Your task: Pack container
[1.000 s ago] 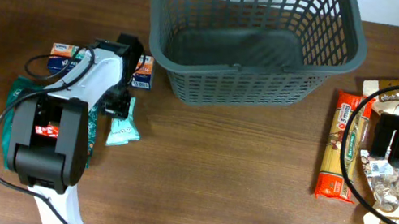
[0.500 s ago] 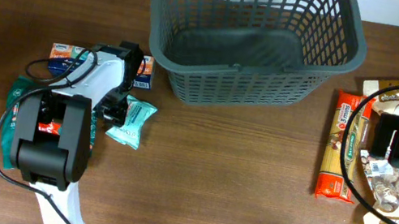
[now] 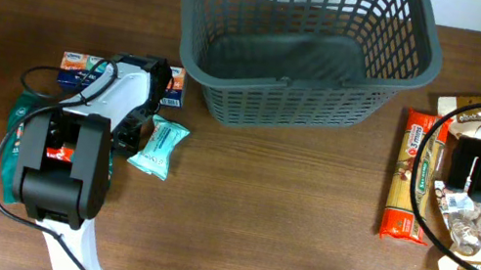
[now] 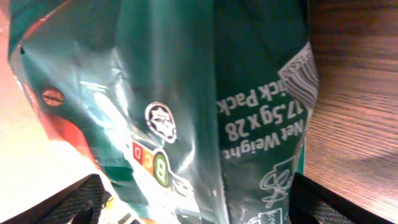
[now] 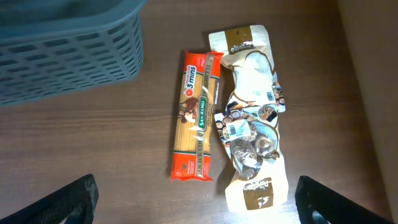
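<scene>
The container (image 3: 306, 47), a dark grey slotted basket, stands at the back centre with nothing showing inside; its wall also fills a corner of the right wrist view (image 5: 68, 50). My left gripper (image 4: 208, 205) is open wide and close over a dark green packet (image 4: 186, 106), with one finger on each side of it. From overhead the left arm (image 3: 67, 159) covers most of that packet (image 3: 13, 140). My right gripper (image 5: 199, 205) hangs open above the table with nothing between its fingers, over an orange spaghetti packet (image 5: 196, 115).
A small teal packet (image 3: 159, 146) lies right of the left arm, and a blue and orange box (image 3: 84, 68) behind it. Beige pouches (image 5: 252, 68) and a clear bag (image 5: 249, 134) lie beside the spaghetti (image 3: 415, 176). Cables loop over the right side.
The left arm has shifted slightly to the left. The small teal packet now shows more fully and lies further right. The right arm has not moved.
</scene>
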Controlling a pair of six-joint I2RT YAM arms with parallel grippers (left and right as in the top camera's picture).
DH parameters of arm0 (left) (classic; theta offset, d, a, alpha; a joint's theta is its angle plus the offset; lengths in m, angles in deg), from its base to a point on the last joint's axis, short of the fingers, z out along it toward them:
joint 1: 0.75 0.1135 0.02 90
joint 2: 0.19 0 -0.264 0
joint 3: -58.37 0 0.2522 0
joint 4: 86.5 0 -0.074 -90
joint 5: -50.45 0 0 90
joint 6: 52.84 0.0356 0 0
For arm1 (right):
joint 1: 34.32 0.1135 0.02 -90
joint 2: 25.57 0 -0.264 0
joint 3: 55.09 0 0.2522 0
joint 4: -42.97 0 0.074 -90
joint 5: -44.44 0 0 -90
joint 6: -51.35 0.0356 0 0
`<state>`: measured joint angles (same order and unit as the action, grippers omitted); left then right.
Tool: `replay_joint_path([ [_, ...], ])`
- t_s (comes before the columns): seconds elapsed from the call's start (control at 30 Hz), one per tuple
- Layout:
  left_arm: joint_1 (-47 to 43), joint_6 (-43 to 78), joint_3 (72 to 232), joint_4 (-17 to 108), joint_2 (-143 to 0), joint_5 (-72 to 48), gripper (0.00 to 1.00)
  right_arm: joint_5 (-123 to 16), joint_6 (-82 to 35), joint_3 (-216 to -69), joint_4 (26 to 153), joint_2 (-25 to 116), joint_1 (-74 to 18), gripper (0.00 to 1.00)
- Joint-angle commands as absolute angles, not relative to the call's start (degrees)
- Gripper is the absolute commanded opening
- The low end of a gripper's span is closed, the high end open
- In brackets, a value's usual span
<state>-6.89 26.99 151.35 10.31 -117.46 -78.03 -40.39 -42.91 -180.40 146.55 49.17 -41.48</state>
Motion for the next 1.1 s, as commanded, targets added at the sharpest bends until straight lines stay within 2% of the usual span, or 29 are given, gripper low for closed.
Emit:
replay_joint_path([
  [0.0,-6.62,25.59,150.8,10.05,-118.25,-81.0,0.89,-39.28,-42.25,-181.36,146.55,48.84,-41.85,0.99],
  [0.17,-6.6,25.61,150.8,10.11,-118.25,-81.0,0.9,-39.28,-42.25,-181.36,146.55,48.84,-41.85,0.99],
  [0.3,-6.6,25.61,150.8,10.66,-118.25,-81.0,0.98,-39.28,-42.25,-181.36,146.55,48.84,-41.85,0.99],
  [0.37,-6.54,25.61,150.8,11.6,-118.25,-80.98,0.98,-39.28,-42.25,-181.36,146.55,48.84,-41.85,0.99],
  [0.5,-5.33,25.61,150.8,12.04,-118.25,-81.0,0.92,-39.28,-42.25,-181.36,146.55,48.84,-41.85,0.99],
  [0.73,-1.75,25.61,150.8,13.35,-118.25,-80.37,0.89,-39.28,-42.25,-181.36,146.55,48.84,-41.85,0.99],
  [0.77,-1.49,25.61,150.8,13.54,-118.25,-79.93,0.84,-39.28,-42.25,-181.36,146.55,48.84,-41.85,0.99],
  [0.93,-1.11,25.61,150.8,14.9,-118.25,-78.23,0.8,-39.28,-42.25,-181.36,146.53,48.84,-41.85,0.99],
  [1.0,-1.11,25.61,150.8,15.45,-118.25,-78.29,0.66,-39.28,-42.25,-181.36,146.55,48.84,-41.85,0.99],
  [1.03,-1.11,25.61,150.8,15.9,-118.25,-78.29,0.49,-39.28,-42.25,-181.36,146.55,48.84,-41.85,0.99],
  [1.07,-1.11,25.61,150.8,16.17,-118.25,-78.27,0.45,-39.28,-42.25,-181.36,146.55,48.84,-41.85,0.99],
])
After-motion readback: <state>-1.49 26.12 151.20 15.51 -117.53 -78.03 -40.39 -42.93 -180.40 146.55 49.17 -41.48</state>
